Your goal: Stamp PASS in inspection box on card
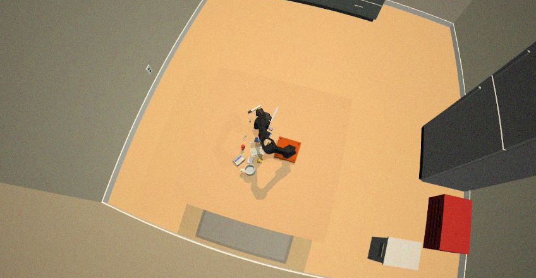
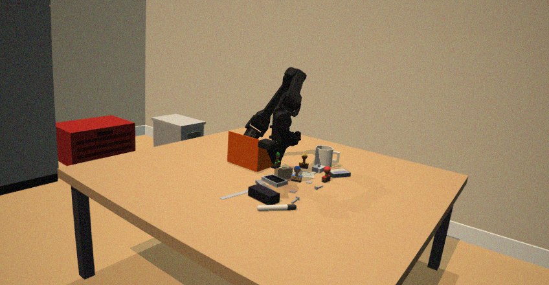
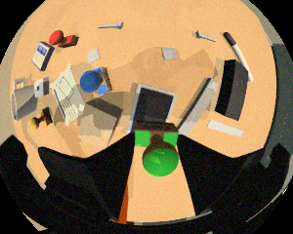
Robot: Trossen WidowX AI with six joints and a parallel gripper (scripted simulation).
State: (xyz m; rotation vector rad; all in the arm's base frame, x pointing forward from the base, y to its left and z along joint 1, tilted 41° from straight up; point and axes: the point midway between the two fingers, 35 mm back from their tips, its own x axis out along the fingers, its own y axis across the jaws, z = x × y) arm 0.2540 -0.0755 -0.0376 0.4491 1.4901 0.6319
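My gripper (image 2: 276, 162) (image 3: 156, 137) is shut on the green-knobbed stamp (image 2: 277, 158) (image 3: 160, 160), held upright with its base below the fingertips. In the wrist view the base overlaps the near edge of the open ink pad (image 2: 274, 180) (image 3: 154, 104); in the exterior view it appears above the table, behind the pad. The white card (image 1: 256, 151) (image 2: 308, 174) (image 3: 68, 95) lies flat to the left of the pad in the wrist view. Printed lines show on it, but its box cannot be made out clearly. The stamp's underside is hidden.
A blue stamp (image 2: 296, 172) (image 3: 90, 81) and a grey-tan block (image 2: 283, 172) (image 3: 99, 121) stand between card and pad. A red stamp (image 2: 326, 173) (image 3: 57, 37), yellow stamp (image 2: 304, 160) (image 3: 35, 121) and mug (image 2: 324, 157) (image 3: 23, 101) stand around the card. A dark block (image 2: 263, 193) (image 3: 233, 90) lies beyond the pad.
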